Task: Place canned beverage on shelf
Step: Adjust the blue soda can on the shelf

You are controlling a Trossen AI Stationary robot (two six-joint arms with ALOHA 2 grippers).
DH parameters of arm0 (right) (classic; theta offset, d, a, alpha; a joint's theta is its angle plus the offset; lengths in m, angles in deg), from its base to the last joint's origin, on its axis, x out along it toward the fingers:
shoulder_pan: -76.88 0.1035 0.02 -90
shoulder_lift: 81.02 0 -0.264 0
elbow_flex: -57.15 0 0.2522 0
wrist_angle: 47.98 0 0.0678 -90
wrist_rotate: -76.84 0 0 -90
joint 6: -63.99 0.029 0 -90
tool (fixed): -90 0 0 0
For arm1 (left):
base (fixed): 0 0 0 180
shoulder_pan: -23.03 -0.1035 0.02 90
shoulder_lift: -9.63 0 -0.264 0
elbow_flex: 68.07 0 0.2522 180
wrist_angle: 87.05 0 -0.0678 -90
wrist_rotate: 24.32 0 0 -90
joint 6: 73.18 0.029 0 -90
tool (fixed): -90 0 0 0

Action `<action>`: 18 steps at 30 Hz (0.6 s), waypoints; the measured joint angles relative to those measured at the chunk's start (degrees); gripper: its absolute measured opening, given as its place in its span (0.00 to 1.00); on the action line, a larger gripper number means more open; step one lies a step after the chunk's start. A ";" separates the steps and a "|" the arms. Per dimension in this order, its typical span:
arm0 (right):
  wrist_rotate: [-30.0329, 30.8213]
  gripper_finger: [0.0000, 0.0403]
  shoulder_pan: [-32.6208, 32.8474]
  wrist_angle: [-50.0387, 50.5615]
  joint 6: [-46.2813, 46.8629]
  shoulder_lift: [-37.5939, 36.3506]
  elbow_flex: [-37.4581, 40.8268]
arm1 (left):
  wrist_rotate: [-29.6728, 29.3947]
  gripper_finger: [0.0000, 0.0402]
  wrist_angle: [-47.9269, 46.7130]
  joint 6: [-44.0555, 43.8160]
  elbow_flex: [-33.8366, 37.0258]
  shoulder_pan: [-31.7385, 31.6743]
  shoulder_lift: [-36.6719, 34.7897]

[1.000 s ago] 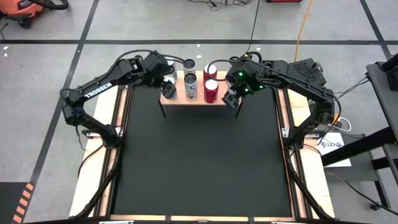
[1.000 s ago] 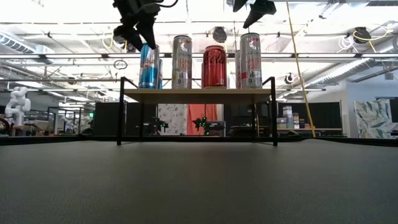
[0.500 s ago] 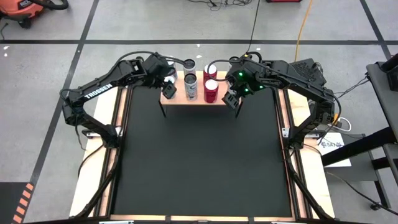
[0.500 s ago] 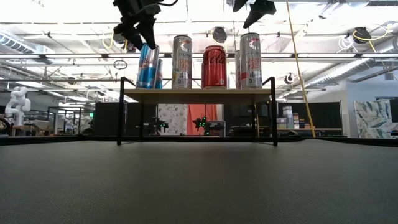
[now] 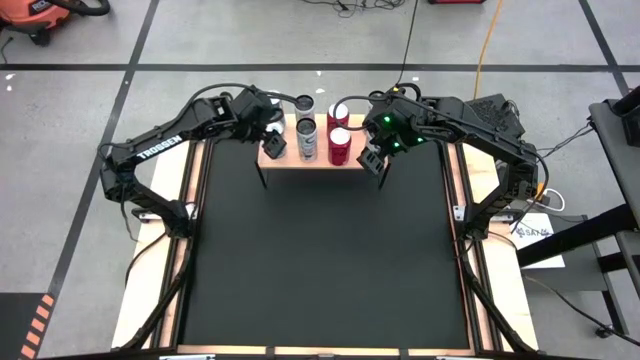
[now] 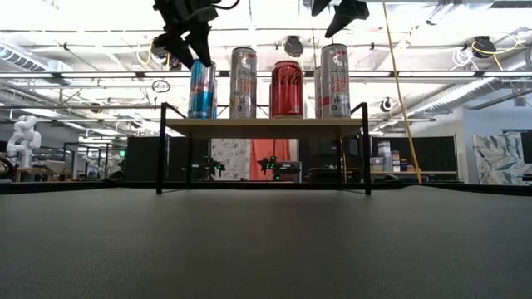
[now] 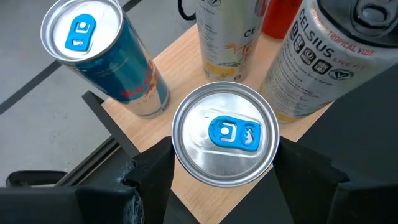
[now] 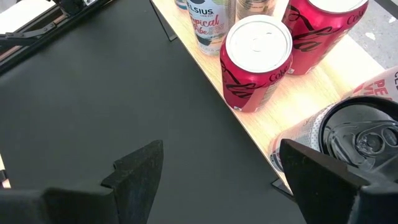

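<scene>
A blue can (image 7: pixel 224 134) was held between the left gripper's (image 7: pixel 217 177) fingers (image 7: pixel 152 171), upright on the shelf (image 5: pixel 310 156) corner so it could be released squarely, while the right gripper (image 8: pixel 221 168) was kept open and empty beside the red cans (image 8: pixel 256 62).

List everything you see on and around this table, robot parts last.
Shelf: one, light wood on black legs, far end of the table.
Held blue can: one, blue and silver, shelf's left end.
Second blue can: one, blue, just behind it.
Silver cans: at least three, mid and right shelf.
Red cans: two, right of centre.
Mat: one, black, covering the table.
Left tool: dark, clasping the held blue can.
Right tool: dark, open, empty, at the shelf's right end.
</scene>
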 joint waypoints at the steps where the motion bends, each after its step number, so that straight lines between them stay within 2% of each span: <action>1: 0.00 0.76 -0.01 0.02 0.00 0.00 0.00 | -0.01 0.62 0.31 0.02 0.02 0.00 0.00; 18: 0.00 0.76 0.01 0.02 0.01 0.00 0.00 | -0.01 0.62 -0.70 1.61 0.06 0.09 0.00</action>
